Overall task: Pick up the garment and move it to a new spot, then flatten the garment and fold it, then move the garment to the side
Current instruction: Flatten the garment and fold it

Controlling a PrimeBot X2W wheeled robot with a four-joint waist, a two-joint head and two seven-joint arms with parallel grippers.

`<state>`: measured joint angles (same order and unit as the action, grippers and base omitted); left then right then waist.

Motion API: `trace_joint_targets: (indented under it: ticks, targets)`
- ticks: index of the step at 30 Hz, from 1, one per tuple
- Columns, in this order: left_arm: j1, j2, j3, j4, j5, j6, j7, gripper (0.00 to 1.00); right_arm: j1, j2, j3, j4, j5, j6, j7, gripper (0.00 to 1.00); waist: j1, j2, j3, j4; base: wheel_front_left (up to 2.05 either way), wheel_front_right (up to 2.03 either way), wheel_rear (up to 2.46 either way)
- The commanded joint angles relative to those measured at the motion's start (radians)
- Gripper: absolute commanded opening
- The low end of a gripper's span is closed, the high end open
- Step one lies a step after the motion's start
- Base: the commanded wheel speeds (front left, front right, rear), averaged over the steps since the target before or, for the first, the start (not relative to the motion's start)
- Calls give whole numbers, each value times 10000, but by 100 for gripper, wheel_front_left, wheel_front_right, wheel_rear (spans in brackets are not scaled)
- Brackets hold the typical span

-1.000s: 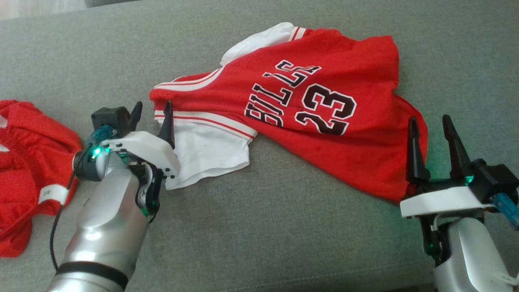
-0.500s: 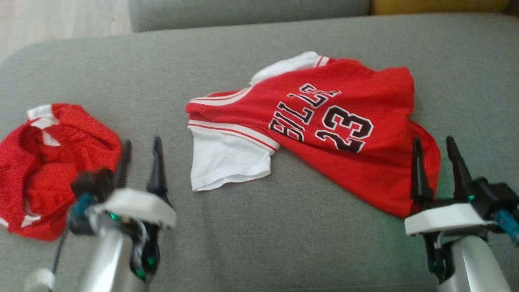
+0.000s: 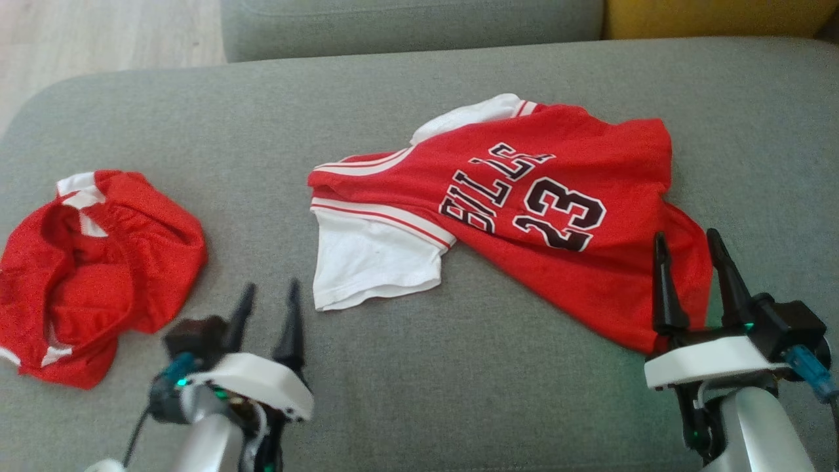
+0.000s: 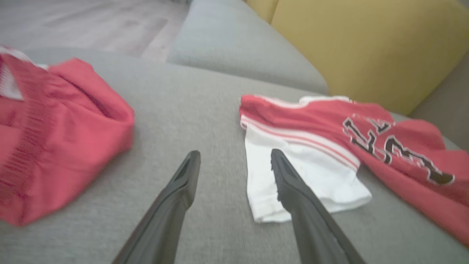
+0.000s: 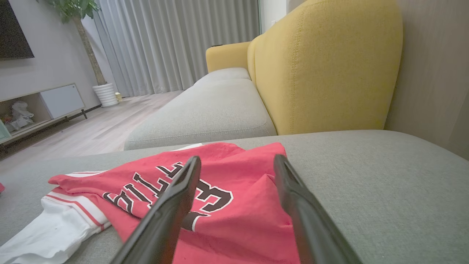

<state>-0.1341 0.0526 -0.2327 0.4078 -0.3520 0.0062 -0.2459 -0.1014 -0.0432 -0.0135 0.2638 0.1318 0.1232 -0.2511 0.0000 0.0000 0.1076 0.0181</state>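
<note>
On the grey, coarsely woven cushion (image 3: 459,380) there are two garments. The jersey (image 3: 524,164), which is the task's thing, lies around 1 o'clock in the head view. It is a thin red fabric, wrinkled and not flat, with black letters outlined in white and the number 23. It has two white sleeves with red and white striped bands: one is spread as a soft rectangle at its 7 o'clock side, and the other shows a little at its 12 o'clock edge. The shorts (image 3: 98,269) are at 9 o'clock, well apart from it. They are red, bunched into a round heap, with a gathered elastic waist and white stripes. There are two grippers, each with two dark, smooth fingers narrowing to a point. The left gripper (image 3: 271,284) is at 7 o'clock, its fingers wide apart and holding nothing, near the lower sleeve. The right gripper (image 3: 685,233) is at 4 o'clock, also spread wide and empty, over the jersey's red corner; whether it touches I cannot tell. Behind is one yellow backrest (image 5: 322,66) of grainy cloth.
</note>
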Motion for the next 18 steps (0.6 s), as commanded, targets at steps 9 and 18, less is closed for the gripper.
trace_joint_targets:
  ticks: [9,18]
  targets:
    - [-1581,-7,-307,1865,-40,-272,574,100,-404,-70,268,-398,40,75,-106,100,0,0,525,-559,0,0,0]
    - [-2181,45,-339,3303,-42,34,963,100,-486,-70,236,-430,133,75,-106,100,0,0,695,-905,0,0,0]
